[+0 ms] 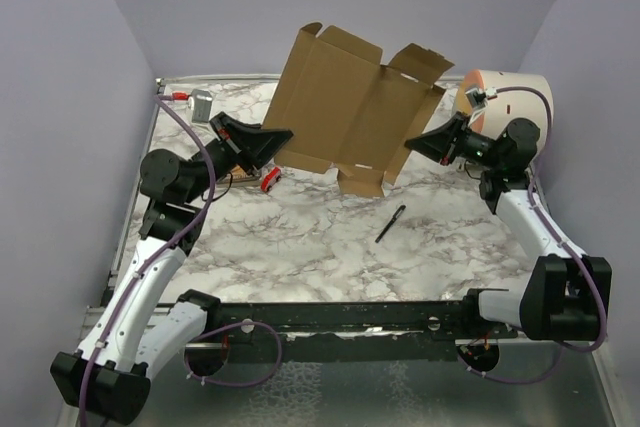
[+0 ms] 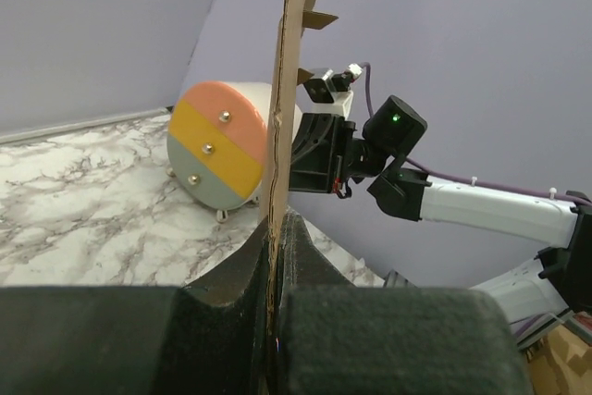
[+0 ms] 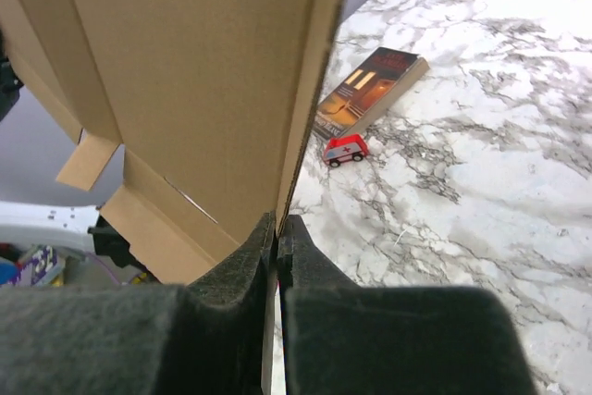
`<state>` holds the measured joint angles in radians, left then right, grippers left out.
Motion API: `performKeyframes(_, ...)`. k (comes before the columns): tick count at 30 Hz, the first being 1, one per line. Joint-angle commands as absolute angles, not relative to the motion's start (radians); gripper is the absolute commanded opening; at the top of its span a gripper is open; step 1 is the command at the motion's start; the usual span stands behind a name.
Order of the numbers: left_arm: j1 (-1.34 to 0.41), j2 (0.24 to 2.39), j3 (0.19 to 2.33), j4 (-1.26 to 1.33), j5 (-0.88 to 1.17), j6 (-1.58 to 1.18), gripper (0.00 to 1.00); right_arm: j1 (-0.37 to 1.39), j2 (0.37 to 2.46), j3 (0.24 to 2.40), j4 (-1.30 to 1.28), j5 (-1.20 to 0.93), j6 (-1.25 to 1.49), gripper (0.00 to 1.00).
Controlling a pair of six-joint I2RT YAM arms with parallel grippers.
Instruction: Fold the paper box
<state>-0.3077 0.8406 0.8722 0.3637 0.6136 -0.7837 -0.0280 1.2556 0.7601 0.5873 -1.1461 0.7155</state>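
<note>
left tool point(image 1: 284, 134) clamped tight on paper box point(image 1: 345, 107) edge, right tool point(image 1: 411, 142) clamped on opposite edge — held aloft, unfolded

White links point(image 1: 150, 277), black joints point(image 1: 165, 175), purple cables point(image 1: 183, 127), black fingers point(image 2: 231, 279).

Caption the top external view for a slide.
The left end effector and right end effector pinch opposite edges of the unfolded paper box over the marble table, near a black pen.
</note>
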Motion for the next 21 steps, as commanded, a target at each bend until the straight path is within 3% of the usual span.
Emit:
performKeyframes(1, -0.319, 0.888, 0.838, 0.441, 0.623, -0.855, 0.0, -0.005, 1.241, 0.831, 0.388, -1.034, 0.598, 0.01)
performKeyframes(11, -0.543, 0.996, 0.779, 0.357, 0.372, -0.769, 0.0, 0.122, 1.283, 0.927, 0.087, -0.682, 0.431, 0.01)
performKeyframes(21, -0.557, 0.99, 0.79, 0.15, 0.1, -0.667, 0.0, 0.142, 1.278, 0.913, 0.05, -0.578, 0.403, 0.01)
